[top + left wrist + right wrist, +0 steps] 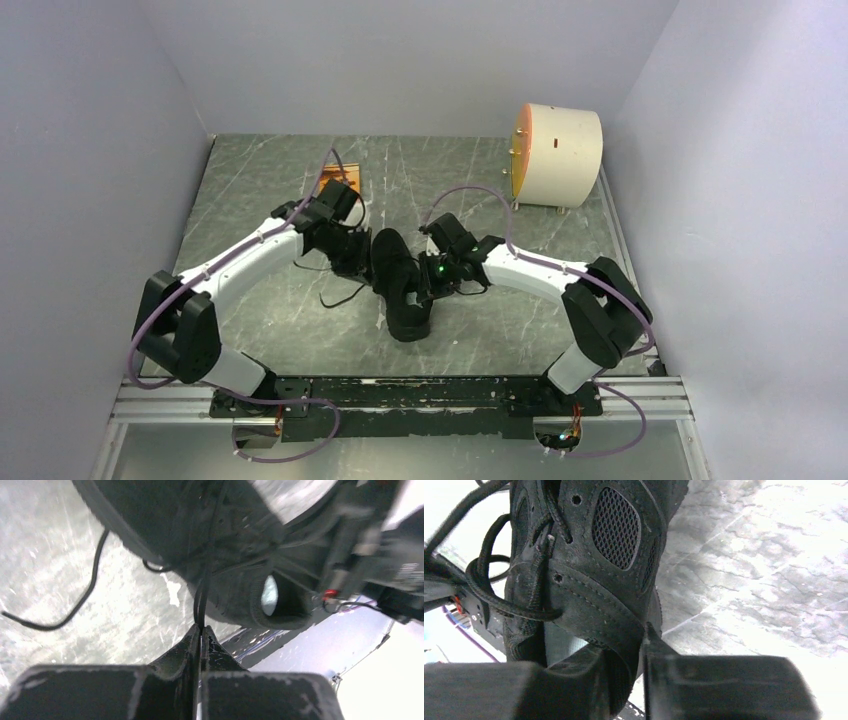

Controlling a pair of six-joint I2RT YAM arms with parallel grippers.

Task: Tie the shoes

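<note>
Right now I'm watching the black sneaker (pixel 400 290) sitting near the middle of the marbled table (pixel 270 330), between both arms. The left gripper (pixel 201 632) is reaching in from the left, its jaws pressed together and pinching a thin black lace (pixel 201 597) that is running up taut to the shoe's upper. Another lace end (pixel 75 605) is trailing loose over the table on the sneaker's left side. The right gripper (pixel 626 667) is coming in from the right with its fingers (pixel 659 650) clamping the suede side wall of the sneaker, one inside and one outside. A pale insole patch (pixel 270 595) is showing through the opening. A cream drum (pixel 560 155) is sitting at the far right.
</note>
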